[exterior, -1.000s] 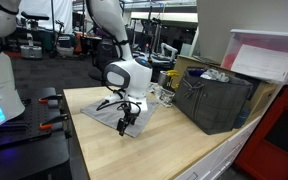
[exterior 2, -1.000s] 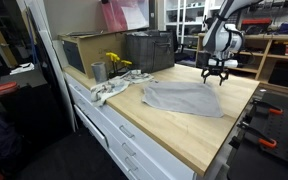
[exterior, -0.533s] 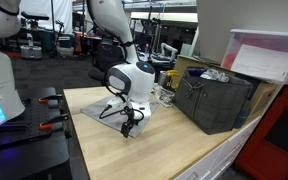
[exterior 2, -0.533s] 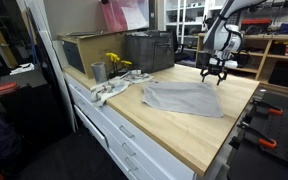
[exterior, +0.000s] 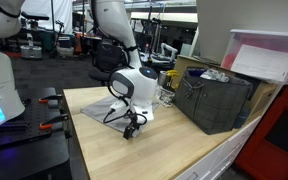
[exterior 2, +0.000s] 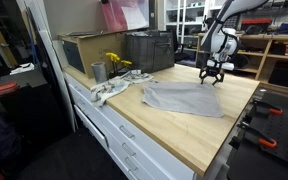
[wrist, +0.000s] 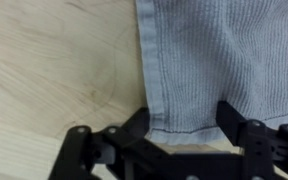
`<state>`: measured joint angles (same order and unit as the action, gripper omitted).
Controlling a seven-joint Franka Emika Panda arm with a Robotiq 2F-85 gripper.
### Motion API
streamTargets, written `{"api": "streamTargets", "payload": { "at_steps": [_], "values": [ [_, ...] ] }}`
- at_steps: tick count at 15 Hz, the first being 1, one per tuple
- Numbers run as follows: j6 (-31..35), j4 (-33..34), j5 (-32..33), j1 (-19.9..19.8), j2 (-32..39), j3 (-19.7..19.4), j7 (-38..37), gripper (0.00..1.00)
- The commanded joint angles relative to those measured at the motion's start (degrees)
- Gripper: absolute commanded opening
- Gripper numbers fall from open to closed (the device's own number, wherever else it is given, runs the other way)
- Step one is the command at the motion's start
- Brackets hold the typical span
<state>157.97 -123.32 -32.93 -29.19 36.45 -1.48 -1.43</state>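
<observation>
The grey cloth (wrist: 214, 60) is spread flat on the wooden tabletop (wrist: 54, 70), with one edge lying near the tabletop's border in an exterior view (exterior 2: 184, 98). It is judged light, soft and limp, so it would sag and fold once lifted. A pinch at the hem near a corner is judged best. The claw (wrist: 189, 125) is seen low over that hem, its jaws apart and astride it, with nothing gripped. A dark crate (exterior 2: 149, 50) and a crumpled rag (exterior 2: 109, 90) stand close together.
</observation>
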Motion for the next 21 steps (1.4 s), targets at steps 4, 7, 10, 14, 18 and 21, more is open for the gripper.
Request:
{"api": "streamTargets", "payload": {
  "at_steps": [4,7,10,14,18,21],
  "values": [
    [0.15,-0.92,-3.02,-1.00,-1.99,1.59,2.14,0.21],
    [0.47,-5.73,-1.80,1.64,-6.70,-0.54,0.00,0.01],
    [0.75,-11.92,1.73,7.16,-12.56,-4.63,-4.09,0.00],
    [0.54,-17.76,13.36,17.50,-19.07,-13.19,-15.89,0.01],
    [-2.40,-17.73,25.18,24.96,-23.08,-17.84,-26.05,0.01],
    [-6.22,-13.43,23.52,24.88,-23.52,-13.90,-25.91,0.01]
  ]
}}
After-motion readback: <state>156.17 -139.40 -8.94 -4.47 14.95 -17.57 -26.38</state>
